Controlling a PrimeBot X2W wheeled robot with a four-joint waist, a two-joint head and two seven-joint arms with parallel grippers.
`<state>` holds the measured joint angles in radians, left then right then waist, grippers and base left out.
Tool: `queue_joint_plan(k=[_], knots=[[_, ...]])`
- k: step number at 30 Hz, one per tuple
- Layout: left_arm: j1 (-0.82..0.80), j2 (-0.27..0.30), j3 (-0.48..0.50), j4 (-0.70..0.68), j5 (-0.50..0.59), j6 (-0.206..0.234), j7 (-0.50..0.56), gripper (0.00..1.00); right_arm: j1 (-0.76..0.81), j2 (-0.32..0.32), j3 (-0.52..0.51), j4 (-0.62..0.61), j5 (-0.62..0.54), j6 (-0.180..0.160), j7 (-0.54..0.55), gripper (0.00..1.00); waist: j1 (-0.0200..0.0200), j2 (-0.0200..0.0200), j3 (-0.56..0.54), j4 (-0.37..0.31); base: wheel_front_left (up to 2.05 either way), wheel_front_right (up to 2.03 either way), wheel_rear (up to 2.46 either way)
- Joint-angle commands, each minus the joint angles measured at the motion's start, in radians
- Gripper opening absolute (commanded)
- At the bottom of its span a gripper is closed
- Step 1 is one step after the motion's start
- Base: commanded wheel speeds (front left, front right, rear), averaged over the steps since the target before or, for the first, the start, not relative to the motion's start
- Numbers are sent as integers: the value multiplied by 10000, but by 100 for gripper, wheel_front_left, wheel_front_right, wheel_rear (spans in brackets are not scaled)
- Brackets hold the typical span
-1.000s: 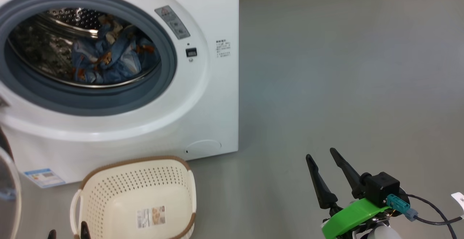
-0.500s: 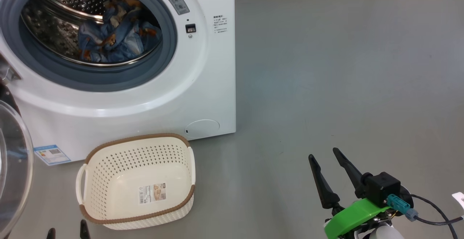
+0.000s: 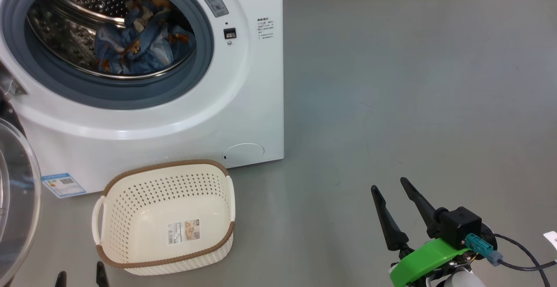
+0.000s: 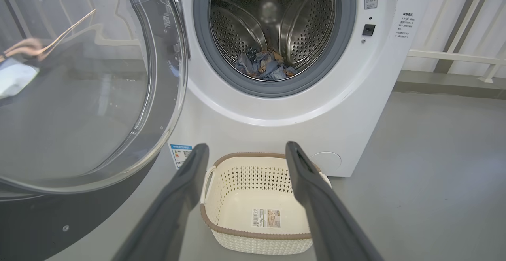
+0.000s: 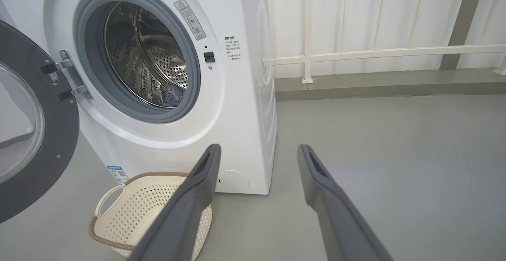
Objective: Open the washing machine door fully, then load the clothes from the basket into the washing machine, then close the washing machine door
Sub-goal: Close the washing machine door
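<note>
Wide open at the left hangs the round, black-rimmed glass washing machine door (image 4: 79, 95). The left gripper (image 4: 246, 146), fingers spread and empty, points at the cream perforated plastic basket (image 3: 143, 191), now bare. The light blue animal-print clothes (image 3: 139, 48) lie in the drum of the white front-loading washing machine (image 3: 243, 117). The right gripper (image 3: 388, 183) keeps its fingers spread. Only the view has shifted lately; loading looks finished, closing remains.

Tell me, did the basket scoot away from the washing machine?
No. The basket sits in front of the washing machine, just left of its round service cap, as before; the whole picture shifted, so the camera moved.
</note>
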<state>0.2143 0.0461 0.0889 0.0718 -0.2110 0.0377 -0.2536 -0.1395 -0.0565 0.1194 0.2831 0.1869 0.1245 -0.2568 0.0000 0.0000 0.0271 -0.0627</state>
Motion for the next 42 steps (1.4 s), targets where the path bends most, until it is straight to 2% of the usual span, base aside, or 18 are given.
queue_joint_plan(k=[1,9,18,42], knots=[[-384,41,278,-283,107,-34,-82,100,49,63,233,-244,-23,62,-49,100,0,0,-11,4,0,0,0],[-352,41,238,-377,189,81,-82,100,58,63,127,-267,-281,62,-49,100,0,0,14,146,0,0,0],[-314,41,265,-490,205,202,-82,100,124,63,-215,-487,-704,62,-49,100,0,0,68,661,0,0,0],[-204,41,407,-533,-8,696,-82,100,303,63,-477,-248,-1681,62,-49,100,0,0,74,3228,0,0,0]])
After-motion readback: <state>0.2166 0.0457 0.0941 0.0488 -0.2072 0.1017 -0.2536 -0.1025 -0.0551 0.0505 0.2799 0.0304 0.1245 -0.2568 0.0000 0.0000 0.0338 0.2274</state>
